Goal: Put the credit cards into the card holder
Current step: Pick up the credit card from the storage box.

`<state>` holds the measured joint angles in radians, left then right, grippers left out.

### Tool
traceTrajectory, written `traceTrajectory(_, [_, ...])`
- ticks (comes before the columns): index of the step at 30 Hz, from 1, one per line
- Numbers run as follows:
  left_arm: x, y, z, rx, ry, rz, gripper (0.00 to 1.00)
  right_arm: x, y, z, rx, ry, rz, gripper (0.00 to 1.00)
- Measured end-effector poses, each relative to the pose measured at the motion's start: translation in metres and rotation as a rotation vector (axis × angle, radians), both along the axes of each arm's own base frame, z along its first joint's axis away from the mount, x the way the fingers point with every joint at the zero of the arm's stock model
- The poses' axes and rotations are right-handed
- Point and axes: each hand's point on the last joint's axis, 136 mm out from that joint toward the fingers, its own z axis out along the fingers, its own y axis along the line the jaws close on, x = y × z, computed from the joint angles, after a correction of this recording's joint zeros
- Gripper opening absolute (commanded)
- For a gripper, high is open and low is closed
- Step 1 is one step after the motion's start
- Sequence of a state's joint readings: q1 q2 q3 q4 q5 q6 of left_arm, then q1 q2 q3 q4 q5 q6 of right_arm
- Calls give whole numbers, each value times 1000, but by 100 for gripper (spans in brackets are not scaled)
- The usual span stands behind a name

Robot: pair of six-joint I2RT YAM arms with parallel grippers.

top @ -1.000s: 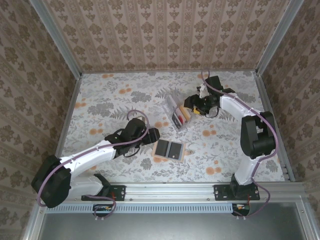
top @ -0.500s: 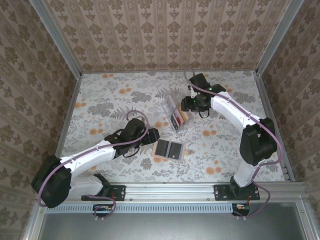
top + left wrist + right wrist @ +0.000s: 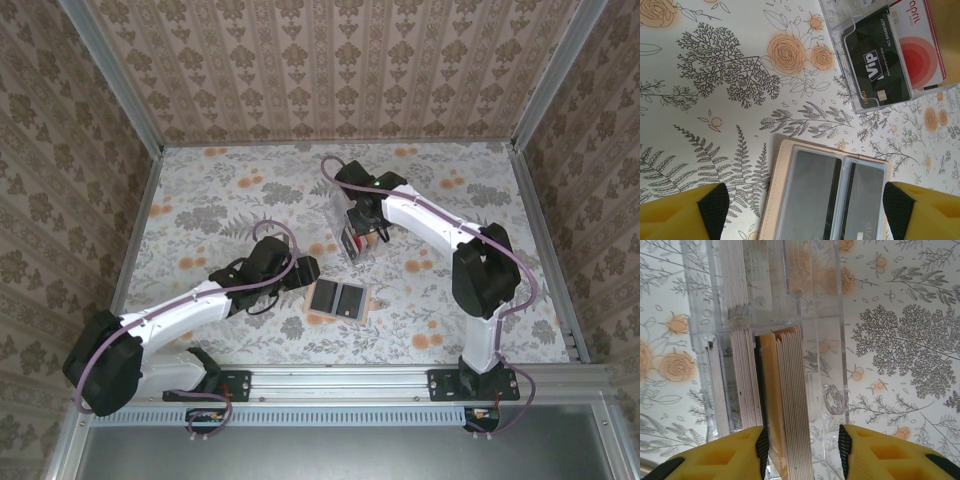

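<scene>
Black card (image 3: 877, 60) in clear holder (image 3: 840, 20), far right: "ViP" in white, edge print too small to read; red-and-white card (image 3: 920, 55) beside it: possibly "april", unsure; wallet (image 3: 777, 190), near: "VIP", partly cut off.

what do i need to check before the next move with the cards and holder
1. Left tool wide open, nothing held: ok.
2. Right tool over the card holder, a stack of cards between its jaws: ok.
3. Right tool gripping those cards: cannot tell.
4. Cards seated fully in their slots: cannot tell.
5. Wallet emptied of cards: no, cards still in both sleeves.
6. Arms clear of each other, top view: ok.
</scene>
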<state>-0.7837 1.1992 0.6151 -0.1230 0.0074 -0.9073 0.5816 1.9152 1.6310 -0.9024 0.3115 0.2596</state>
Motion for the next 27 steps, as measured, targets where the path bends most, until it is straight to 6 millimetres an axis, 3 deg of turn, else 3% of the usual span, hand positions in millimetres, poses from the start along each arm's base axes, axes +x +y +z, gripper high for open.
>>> traceTrajectory(12, [0, 0, 0, 0, 0, 0, 85, 3, -1, -13, -161, -24, 23, 43])
traceTrajectory(19, [0, 0, 0, 0, 0, 0, 85, 6, -4, -9, -242, -68, 30, 42])
traceTrajectory(27, [0, 0, 0, 0, 0, 0, 85, 8, -8, -7, -266, -82, 28, 31])
